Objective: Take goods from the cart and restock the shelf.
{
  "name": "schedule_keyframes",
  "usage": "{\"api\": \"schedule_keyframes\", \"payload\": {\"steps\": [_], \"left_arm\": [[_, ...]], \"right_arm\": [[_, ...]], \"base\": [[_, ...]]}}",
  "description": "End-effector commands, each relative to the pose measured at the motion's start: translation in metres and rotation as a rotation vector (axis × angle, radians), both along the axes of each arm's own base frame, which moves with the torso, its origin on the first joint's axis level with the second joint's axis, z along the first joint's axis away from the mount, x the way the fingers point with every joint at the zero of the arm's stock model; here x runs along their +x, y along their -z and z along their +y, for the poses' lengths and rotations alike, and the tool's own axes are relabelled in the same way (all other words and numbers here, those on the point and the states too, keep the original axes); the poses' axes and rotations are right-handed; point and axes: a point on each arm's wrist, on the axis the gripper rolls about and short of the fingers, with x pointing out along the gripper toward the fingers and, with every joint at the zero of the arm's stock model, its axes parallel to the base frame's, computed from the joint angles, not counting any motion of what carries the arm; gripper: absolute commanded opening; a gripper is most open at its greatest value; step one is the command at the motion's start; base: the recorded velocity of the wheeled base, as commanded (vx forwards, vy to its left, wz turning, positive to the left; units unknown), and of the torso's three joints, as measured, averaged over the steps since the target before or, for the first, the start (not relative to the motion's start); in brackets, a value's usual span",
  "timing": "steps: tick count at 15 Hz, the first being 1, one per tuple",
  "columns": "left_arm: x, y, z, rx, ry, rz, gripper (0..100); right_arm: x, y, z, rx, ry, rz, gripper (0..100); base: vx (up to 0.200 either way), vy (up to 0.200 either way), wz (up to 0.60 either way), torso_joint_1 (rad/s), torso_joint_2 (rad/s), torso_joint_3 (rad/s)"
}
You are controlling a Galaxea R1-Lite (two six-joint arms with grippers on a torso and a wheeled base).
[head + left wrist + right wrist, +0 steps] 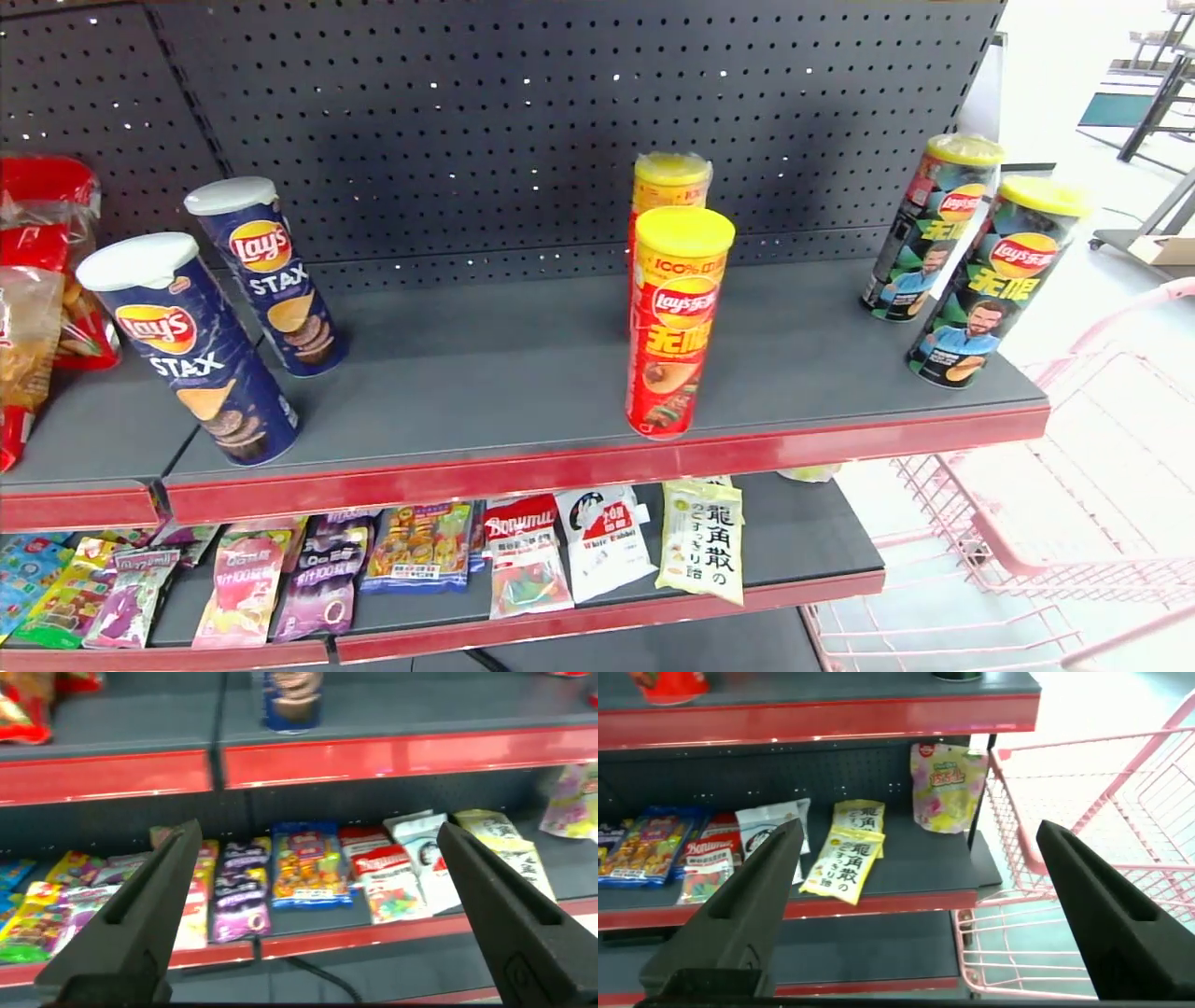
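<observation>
left claw (318, 831) fingers spread wide, holding nothing | two round blue tubes (191, 345) white-capped, on matte grey shelf (523, 373) with glossy red lip | red tube (674, 327) yellow-lidded, at lip | pink wire cart (999, 551) right of shelf | right claw (920, 826) spread, empty

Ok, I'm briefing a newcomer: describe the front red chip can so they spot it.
Find the upper shelf, red along its front edge. Near its middle stand two yellow-lidded red cans. The front red chip can is nearer the edge than the rear red chip can.
</observation>
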Motion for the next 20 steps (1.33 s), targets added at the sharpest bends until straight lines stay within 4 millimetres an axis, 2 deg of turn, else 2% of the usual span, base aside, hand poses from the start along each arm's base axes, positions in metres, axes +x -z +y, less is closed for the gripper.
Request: {"api": "schedule_keyframes", "payload": {"steps": [1, 4, 13, 18, 20], "left_arm": [[0.0001, 0.0, 0.0, 0.0, 0.0, 0.001, 100], [0.0001, 0.0, 0.0, 0.0, 0.0, 0.001, 100], [0.0001, 0.0, 0.0, 0.0, 0.0, 0.001, 100], [0.0001, 0.0, 0.0, 0.0, 0.0, 0.001, 100], [0.0001, 0.0, 0.0, 0.0, 0.0, 0.001, 100]], "right_arm": [[0.0, 0.0001, 0.0, -0.001, 0.0, 0.0, 100], [0.0, 0.0001, 0.0, -0.001, 0.0, 0.0, 100], [0.0, 0.0001, 0.0, -0.001, 0.0, 0.0, 100], [0.0, 0.0001, 0.0, 0.001, 0.0, 0.0, 100], [0.0, 0.0001, 0.0, 0.001, 0.0, 0.0, 100]], "base": [[0.0, 0.0, 0.0, 0.0, 0.0, 0.0], [0.0, 0.0, 0.4, 0.002, 0.0, 0.003], [0.0, 0.0, 0.0, 0.0, 0.0, 0.0], [0.0, -0.2, 0.0, 0.003, 0.0, 0.001], [0.0, 0.0, 0.0, 0.0, 0.0, 0.0]]}}
